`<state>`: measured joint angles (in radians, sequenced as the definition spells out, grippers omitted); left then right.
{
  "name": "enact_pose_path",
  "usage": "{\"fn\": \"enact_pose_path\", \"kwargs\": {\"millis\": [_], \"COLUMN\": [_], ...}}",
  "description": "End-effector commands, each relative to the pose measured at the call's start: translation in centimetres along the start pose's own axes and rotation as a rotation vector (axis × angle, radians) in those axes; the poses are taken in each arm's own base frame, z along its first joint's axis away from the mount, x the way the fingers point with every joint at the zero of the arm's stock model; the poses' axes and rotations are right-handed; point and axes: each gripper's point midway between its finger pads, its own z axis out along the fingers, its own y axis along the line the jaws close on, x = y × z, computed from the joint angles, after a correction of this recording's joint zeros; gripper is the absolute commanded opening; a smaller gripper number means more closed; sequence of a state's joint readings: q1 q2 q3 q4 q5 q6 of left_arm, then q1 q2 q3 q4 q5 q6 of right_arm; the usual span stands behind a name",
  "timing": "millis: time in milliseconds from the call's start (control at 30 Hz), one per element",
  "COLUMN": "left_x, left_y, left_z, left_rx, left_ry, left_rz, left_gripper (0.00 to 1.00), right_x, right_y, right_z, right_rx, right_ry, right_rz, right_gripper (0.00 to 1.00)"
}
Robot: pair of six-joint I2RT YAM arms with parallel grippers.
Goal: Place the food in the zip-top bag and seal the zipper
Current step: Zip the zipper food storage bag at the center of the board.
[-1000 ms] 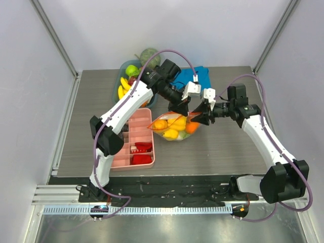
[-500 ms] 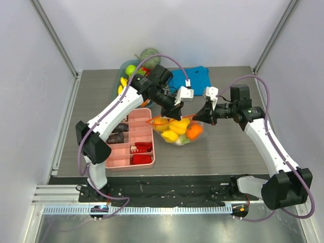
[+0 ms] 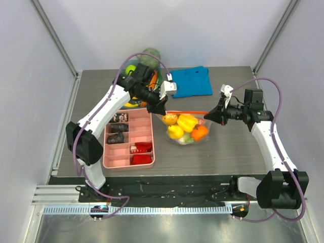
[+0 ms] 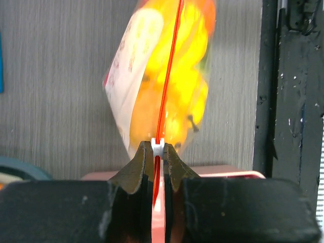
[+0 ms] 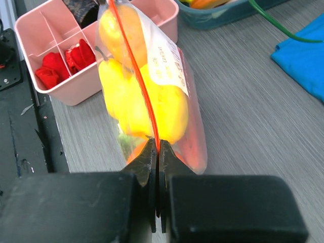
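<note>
The clear zip-top bag (image 3: 186,128) hangs between my two grippers, holding yellow and orange toy fruit (image 3: 184,123). Its orange-red zipper (image 3: 185,112) is stretched taut in a straight line. My left gripper (image 3: 158,110) is shut on the zipper's left end, at the white slider (image 4: 158,146). My right gripper (image 3: 211,114) is shut on the zipper's right end (image 5: 156,144). In the left wrist view the bag (image 4: 162,81) hangs ahead of the jaws. In the right wrist view the bag (image 5: 147,91) hangs ahead with yellow fruit inside.
A pink compartment tray (image 3: 128,139) with dark and red pieces lies left of the bag. A teal bowl (image 3: 132,83) with more toy food stands at the back left. A folded blue cloth (image 3: 190,81) lies at the back.
Both grippers have moved apart, the left to the left and the right to the right. The zipper has been pulled straight and the bag has shifted right and spread wider.
</note>
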<state>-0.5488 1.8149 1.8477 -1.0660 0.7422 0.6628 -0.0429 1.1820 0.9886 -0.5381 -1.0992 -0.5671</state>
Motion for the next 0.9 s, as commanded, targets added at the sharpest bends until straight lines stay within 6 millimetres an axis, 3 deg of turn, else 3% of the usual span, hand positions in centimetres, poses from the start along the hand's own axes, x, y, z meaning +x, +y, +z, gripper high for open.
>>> {"fn": "enact_pose_path", "kwargs": {"millis": [0,233,433,467,500,533,567,633,733,867], "left_x": [1.4,3.6,1.6,1.3,1.0,0.6,0.3,-0.5,-1.7,-3.2], "left_y": [0.7,1.8,1.3,1.2,1.0,0.7,0.6,-0.1,-0.7,-1.0], "left_z": [-3.5,-4.9,-4.4,-4.3,-3.9,-3.8,-3.7,-3.1,-2.7,-2.8], "left_rx": [-0.103,-0.156,-0.119,-0.115,-0.098,-0.091,-0.088,-0.071,-0.064,-0.066], "left_ry": [0.042,0.082,-0.01,-0.018,-0.024,-0.03,-0.032,-0.036,-0.051,-0.075], "left_rz": [0.003,-0.009,-0.028,-0.029,-0.024,-0.019,-0.009,0.008,0.035,0.042], "left_gripper": [0.06,0.1,0.08,0.07,0.06,0.04,0.04,0.03,0.02,0.02], "right_x": [-0.4,0.3,0.4,0.4,0.6,-0.2,-0.2,-1.2,-3.4,-5.2], "right_y": [-1.1,-0.9,0.2,0.2,0.7,0.7,0.9,1.5,2.5,4.3], "right_z": [-1.3,-1.9,-1.9,-1.8,-1.9,-2.0,-2.1,-2.2,-1.6,0.8], "right_rx": [0.064,0.058,0.01,0.011,0.001,-0.008,-0.02,-0.034,-0.055,-0.069], "right_ry": [-0.016,-0.006,-0.007,0.0,0.016,0.019,0.029,0.047,0.046,0.073], "right_rz": [-0.057,-0.091,-0.114,-0.113,-0.089,-0.144,-0.15,-0.183,-0.253,-0.385], "right_gripper": [0.01,0.01,0.01,0.08,0.22,0.53,0.64,0.73,0.75,0.76]}}
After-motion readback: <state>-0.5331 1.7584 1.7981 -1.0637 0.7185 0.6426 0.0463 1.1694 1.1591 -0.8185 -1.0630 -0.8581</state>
